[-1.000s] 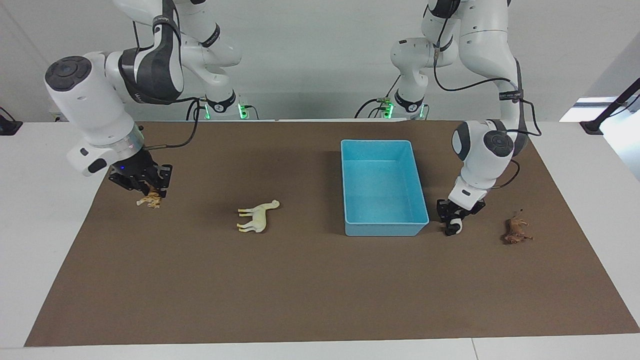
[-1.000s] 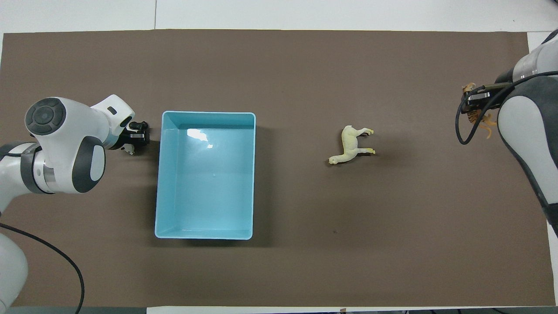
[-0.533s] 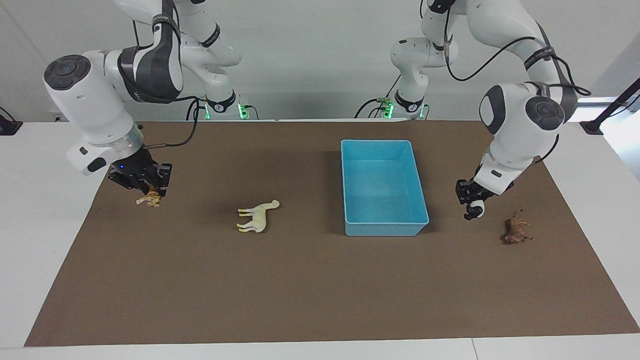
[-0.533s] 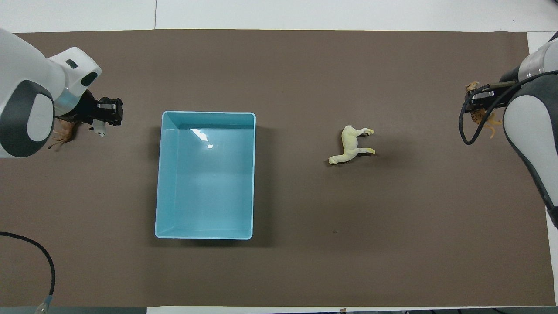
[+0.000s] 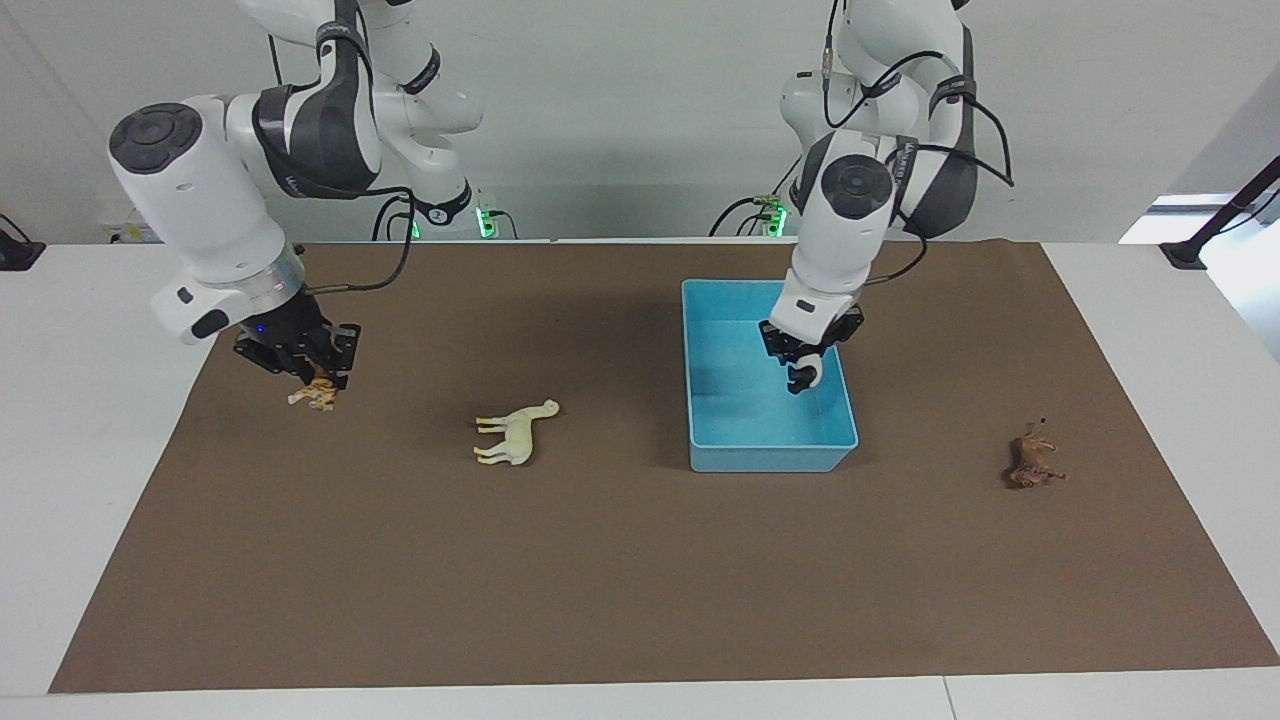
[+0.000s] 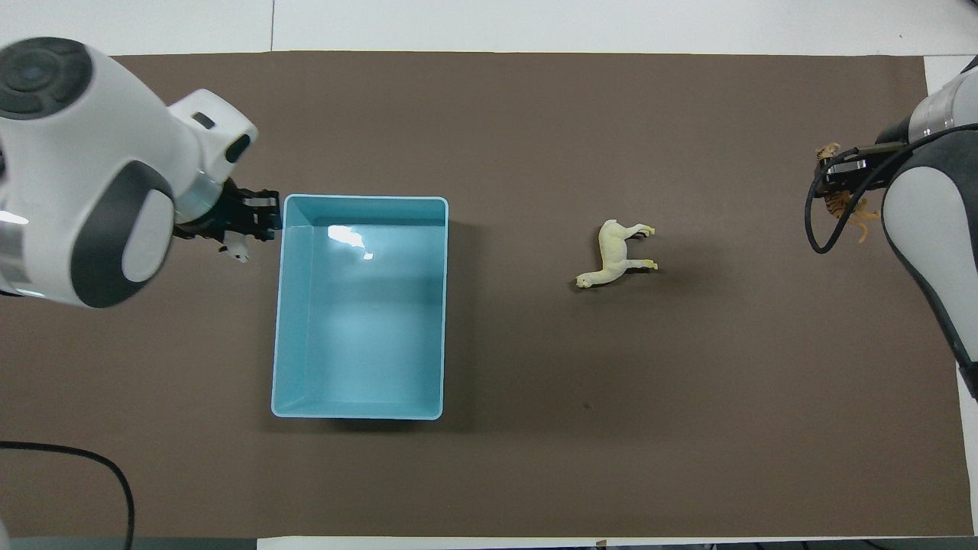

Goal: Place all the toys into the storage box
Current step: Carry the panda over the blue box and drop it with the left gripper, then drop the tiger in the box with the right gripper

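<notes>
White wall backs the scene, and a dull brown mat (image 5: 620, 560) covers most of a white table (image 5: 60, 400).

From overhead the left arm's bulky white wrist covers the small brown lion-like plastic figurine (image 5: 1033, 462), which the facing view shows lying alone near the left arm's end of the mat. The right arm likewise hides most of the orange striped plastic tiger (image 5: 317, 395) from above; the right gripper (image 5: 311, 378) is clamped on it, lifted well clear of the mat at the right arm's end.

The left gripper (image 5: 803, 368) hangs over the light blue rectangular plastic tub (image 5: 700, 440), its jaws closed on the small black-and-white plastic panda (image 5: 803, 377), whose shape is hard to make out. The tub's floor looks bare.

The cream long-necked plastic animal (image 5: 514, 433) lies on its side between tub and tiger.
</notes>
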